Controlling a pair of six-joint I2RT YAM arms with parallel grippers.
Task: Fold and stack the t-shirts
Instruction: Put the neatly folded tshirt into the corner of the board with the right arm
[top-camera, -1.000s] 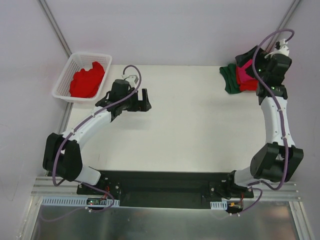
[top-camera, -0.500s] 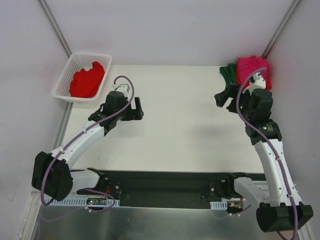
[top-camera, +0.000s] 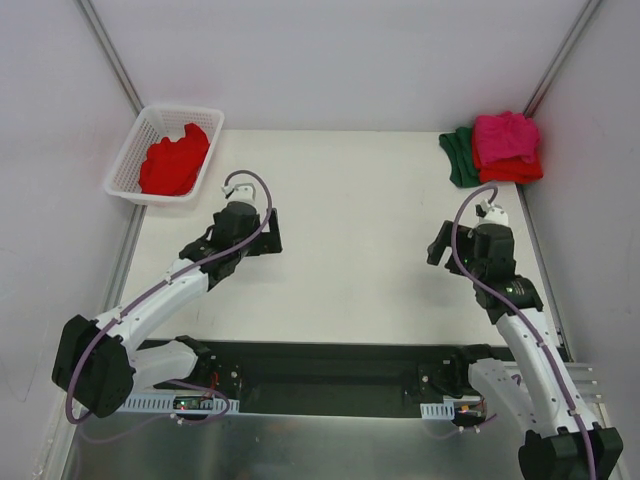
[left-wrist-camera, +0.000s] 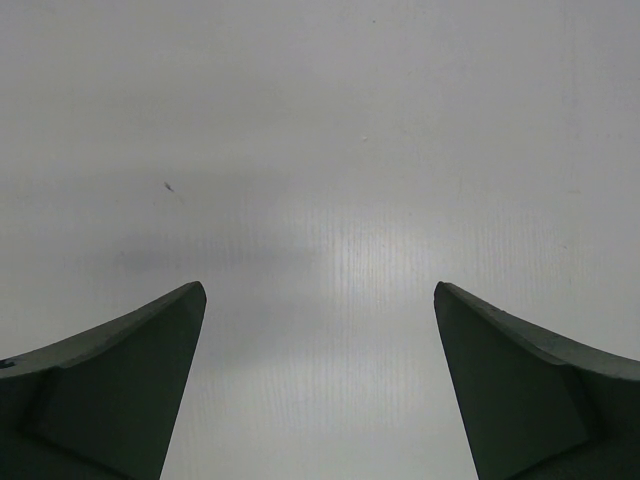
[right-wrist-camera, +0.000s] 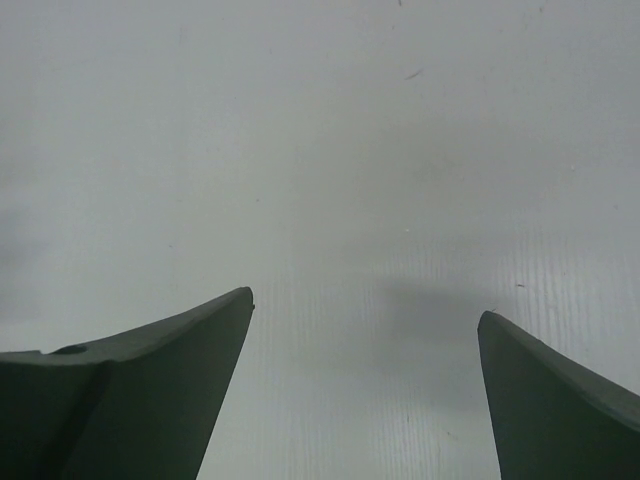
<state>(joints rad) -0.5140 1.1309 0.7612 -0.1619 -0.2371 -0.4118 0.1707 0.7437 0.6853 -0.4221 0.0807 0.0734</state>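
Note:
Three folded t-shirts are stacked at the table's back right corner: a magenta-pink t-shirt (top-camera: 505, 137) on top, a red t-shirt (top-camera: 512, 173) under it, and a dark green t-shirt (top-camera: 458, 158) sticking out to the left. Another red t-shirt (top-camera: 175, 160) lies crumpled in the white basket (top-camera: 128, 158) at the back left. My left gripper (top-camera: 270, 232) (left-wrist-camera: 320, 290) hangs open over bare table, below and right of the basket. My right gripper (top-camera: 440, 245) (right-wrist-camera: 366, 303) is open too, well in front of the stack. Neither holds anything.
The white table (top-camera: 360, 220) stretches between the two arms. Grey walls with metal corner posts (top-camera: 108, 50) close in the back and sides. The black base rail (top-camera: 320, 370) runs along the near edge.
My right arm has drawn back from the back right corner towards the near side, uncovering the magenta-pink t-shirt on top of the stack. My left arm has also pulled back a little.

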